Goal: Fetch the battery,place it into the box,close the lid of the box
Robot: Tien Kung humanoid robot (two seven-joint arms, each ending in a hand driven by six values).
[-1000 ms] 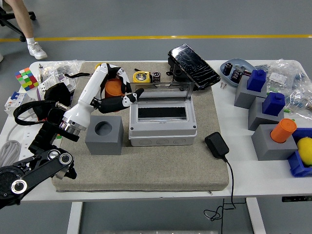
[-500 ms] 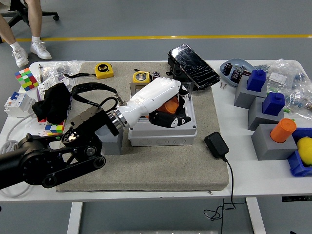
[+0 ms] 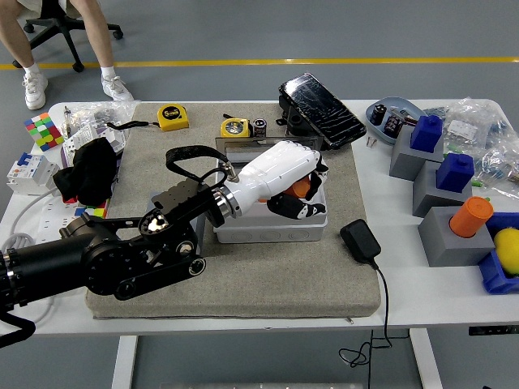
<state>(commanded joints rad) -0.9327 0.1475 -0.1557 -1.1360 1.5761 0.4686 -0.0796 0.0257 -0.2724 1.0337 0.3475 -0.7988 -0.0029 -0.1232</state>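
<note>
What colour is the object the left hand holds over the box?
Orange. It shows in the head view as the battery, mostly hidden under the left hand.

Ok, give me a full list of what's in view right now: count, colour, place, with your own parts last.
battery: 1, orange, in the left hand over the box
box: 1, light grey, mat centre, lid open
mat: 1, beige, covers the table middle
tape measures: 2, yellow, mat's far edge
black case: 1, black, far edge right of centre
power adapter: 1, black, mat's right edge, cable trailing off the table
grey blocks: 3, right side; two hold blue pieces, one an orange cylinder
puzzle cube: 1, multicoloured, far left
table: 1, white
person's legs: 2, top left, by a chair
left hand: 1, white and black, holding the battery above the box
</note>
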